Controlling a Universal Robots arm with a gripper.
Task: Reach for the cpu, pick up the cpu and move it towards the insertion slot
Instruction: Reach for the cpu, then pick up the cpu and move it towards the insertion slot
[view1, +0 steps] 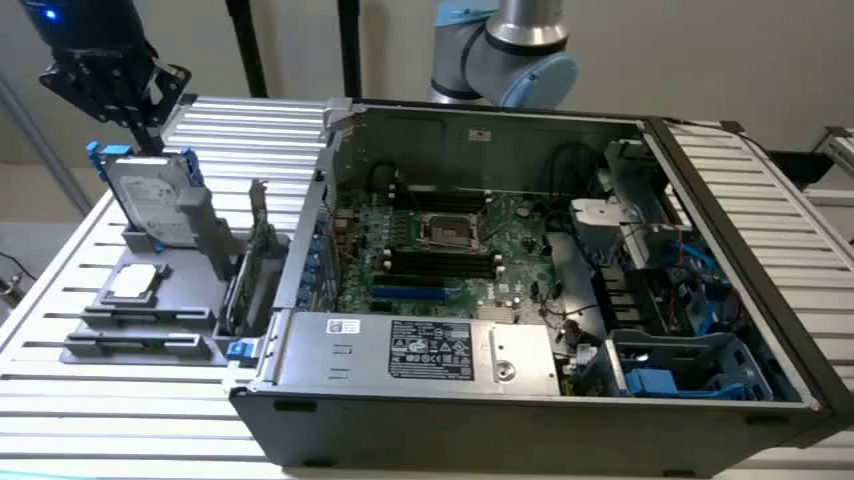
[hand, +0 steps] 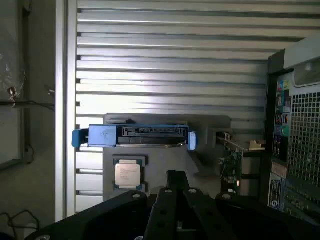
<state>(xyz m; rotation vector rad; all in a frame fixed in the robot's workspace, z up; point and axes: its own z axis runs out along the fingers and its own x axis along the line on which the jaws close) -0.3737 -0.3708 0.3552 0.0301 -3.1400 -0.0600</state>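
— Silvery-white, that's the cpu (view1: 138, 283). Where do we have it?
— Flat and face up on the grey tray (view1: 187, 290), at six o'clock from the upright hard drive (view1: 154, 195) in the exterior view. It lies so that we can come at it from above.
— And the gripper (view1: 143, 132)?
— At twelve o'clock over the drive, claw pressed together and empty, well apart from the chip.
— The insertion slot (view1: 447, 232)?
— Off at three o'clock, inside the open case (view1: 507, 135), its dark centre bare. We judge the reach hardly under way.
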